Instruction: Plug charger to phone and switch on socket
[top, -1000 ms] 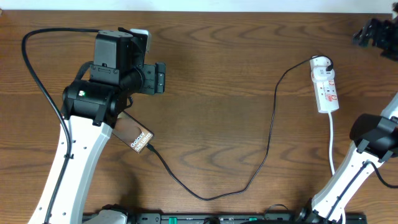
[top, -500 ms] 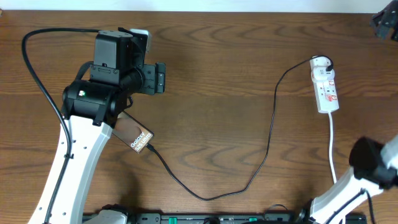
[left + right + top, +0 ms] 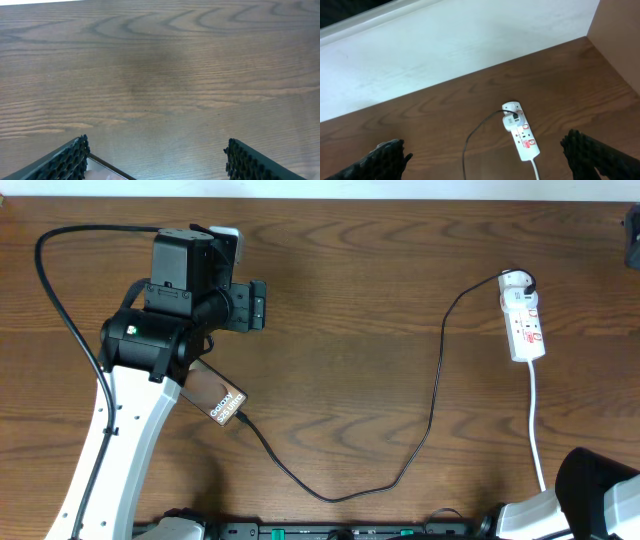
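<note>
The phone [image 3: 222,400] lies flat on the table, its Galaxy lettering up, partly under my left arm. The charger [image 3: 430,395], a thin black cable, runs from the phone's near end in a loop to the black plug at the far end of the socket [image 3: 526,322]. My left gripper [image 3: 257,304] is open and empty just beyond the phone; a phone corner [image 3: 107,172] shows by its left finger in the left wrist view [image 3: 156,144]. My right gripper [image 3: 484,142] is open, high above the socket [image 3: 522,133], and sits at the overhead view's right edge [image 3: 634,238].
The socket's white cord [image 3: 537,420] runs toward the table's near edge. A white wall [image 3: 445,45] borders the table's far side. The right arm's base [image 3: 590,505] is at the near right corner. A thick black robot cable [image 3: 60,290] arcs at the left.
My right arm has swung away: its gripper went from the far right corner to the frame's right edge, and its elbow dropped to the near right corner. The left arm, phone and charger stayed put.
</note>
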